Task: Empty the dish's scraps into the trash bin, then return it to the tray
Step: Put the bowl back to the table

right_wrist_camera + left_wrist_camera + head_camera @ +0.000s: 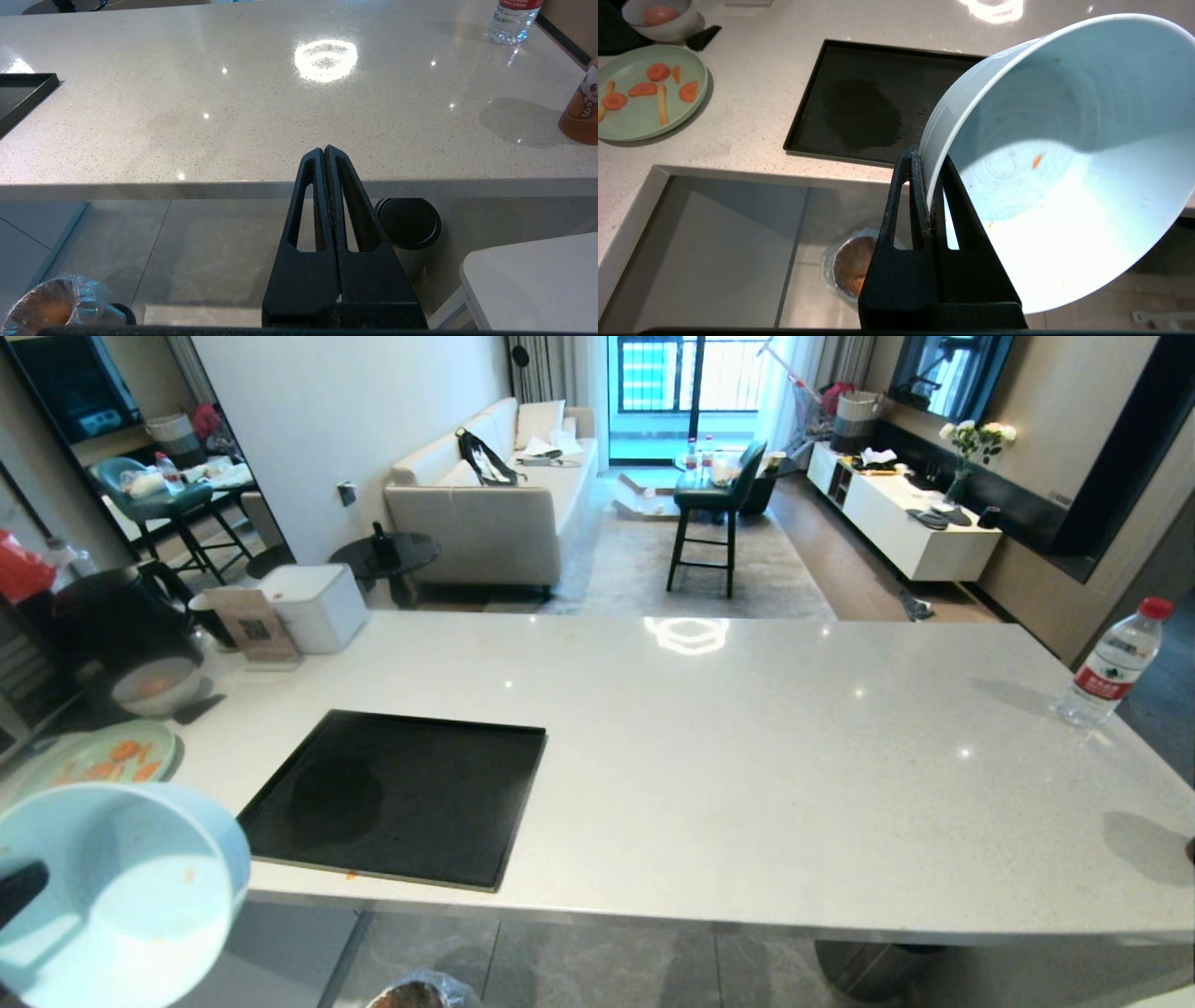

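Bowl (1064, 154) held off the counter edge, tilted on its side so the white inside faces the head camera; it shows at the lower left of the head view, in front of the counter (747, 747) and beside the tray's near left corner. Left gripper (930, 161) pinches the bowl's rim, one finger inside the wall and one outside, pressed tight against it. Inside the bowl only a small orange fleck and a few faint smears show. Tray (401, 798) lies flat on the counter near its front edge, with nothing on it. Bin (852, 270) stands on the floor below the counter edge, its clear liner crinkled round the rim; something brownish-orange shows inside, too dim to tell apart. Green plate (644, 93) with carrot slices and yellow strips sits on the counter left of the tray, and a grey-white bowl (663, 18) stands just beyond it. Right gripper (324, 154) is held well above the counter's height, fingers pressed together, holding nothing. A water bottle (1116, 663) stands at the counter's far right
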Motion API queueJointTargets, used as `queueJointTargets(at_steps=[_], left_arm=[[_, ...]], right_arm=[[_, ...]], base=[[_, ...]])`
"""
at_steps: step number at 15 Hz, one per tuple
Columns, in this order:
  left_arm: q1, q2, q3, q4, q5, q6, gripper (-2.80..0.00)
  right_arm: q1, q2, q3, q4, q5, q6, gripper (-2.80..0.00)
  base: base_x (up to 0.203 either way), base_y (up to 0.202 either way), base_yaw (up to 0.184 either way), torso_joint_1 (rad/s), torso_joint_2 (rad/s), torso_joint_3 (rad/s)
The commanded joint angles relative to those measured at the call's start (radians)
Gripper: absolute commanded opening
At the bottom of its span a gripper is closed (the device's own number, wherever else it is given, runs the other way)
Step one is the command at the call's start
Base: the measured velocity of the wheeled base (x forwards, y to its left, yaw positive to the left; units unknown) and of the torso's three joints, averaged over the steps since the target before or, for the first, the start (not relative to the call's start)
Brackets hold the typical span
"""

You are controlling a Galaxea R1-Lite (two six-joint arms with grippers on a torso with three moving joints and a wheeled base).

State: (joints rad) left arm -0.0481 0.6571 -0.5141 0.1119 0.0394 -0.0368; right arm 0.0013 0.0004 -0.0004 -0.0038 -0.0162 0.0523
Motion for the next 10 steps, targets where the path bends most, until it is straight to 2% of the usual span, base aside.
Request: queueJointTargets(at_steps=[1, 7, 10], left_arm=[[0.013, 0.295, -0.100, 0.001, 0.001, 0.000, -2.80], [0.108, 0.829, -0.394, 0.003, -0.006, 0.000, -2.80], [0.187, 1.061, -0.558, 0.004, -0.008, -0.001, -2.80]], right_arm=[[0.000, 0.000, 0.000, 0.000, 0.000, 0.000, -2.80], [0.000, 0.000, 0.000, -0.001, 0.001, 0.000, -2.80], [0.000, 0.000, 0.000, -0.001, 0.001, 0.000, -2.80]], base=[[0.000, 0.000, 0.000, 0.000, 0.00, 0.000], [0.000, 0.000, 0.000, 0.000, 0.00, 0.000], [0.000, 0.000, 0.000, 0.000, 0.00, 0.000]])
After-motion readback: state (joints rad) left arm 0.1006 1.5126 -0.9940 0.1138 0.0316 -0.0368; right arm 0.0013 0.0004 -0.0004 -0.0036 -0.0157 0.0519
